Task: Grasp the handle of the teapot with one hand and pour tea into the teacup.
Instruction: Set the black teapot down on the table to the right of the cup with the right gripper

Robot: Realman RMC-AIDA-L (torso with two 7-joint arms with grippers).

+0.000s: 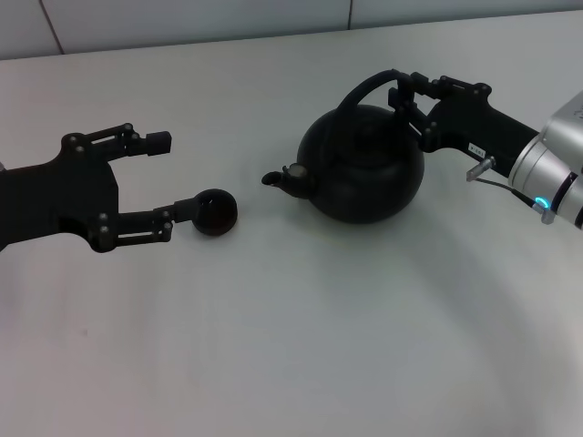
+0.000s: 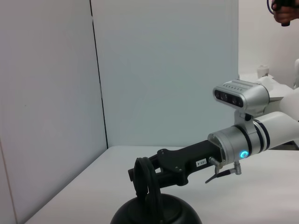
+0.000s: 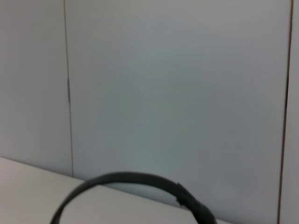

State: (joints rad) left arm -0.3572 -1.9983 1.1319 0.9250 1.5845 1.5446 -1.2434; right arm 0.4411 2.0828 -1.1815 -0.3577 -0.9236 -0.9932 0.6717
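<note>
The teapot sits on the white desk toward its far edge, spout aimed at the robot's left. The teacup stands close to the spout, on that same side.

The right pincer reaches in from the right edge of the desk and meets the handle at the arch's rear shoulder. Its fingers sit on either side of the black loop, narrow around it, though whether they truly clamp it cannot be told from here. The left wrist view shows the handle edge-on with the right arm's black fingers against it.

The left pincer hangs near the left edge, fingers spread wide, 1 fingertip lining up with the teacup from above and the other well off it.

The step in hand looks like securing the handle. To do it well, the grip should close squarely across the loop and firmly, since a heavy pot held off-centre will likely swing. Then lift straight, carry the spout over the teacup, and tilt slowly; the cup is small, so an overshoot would spill.
</note>
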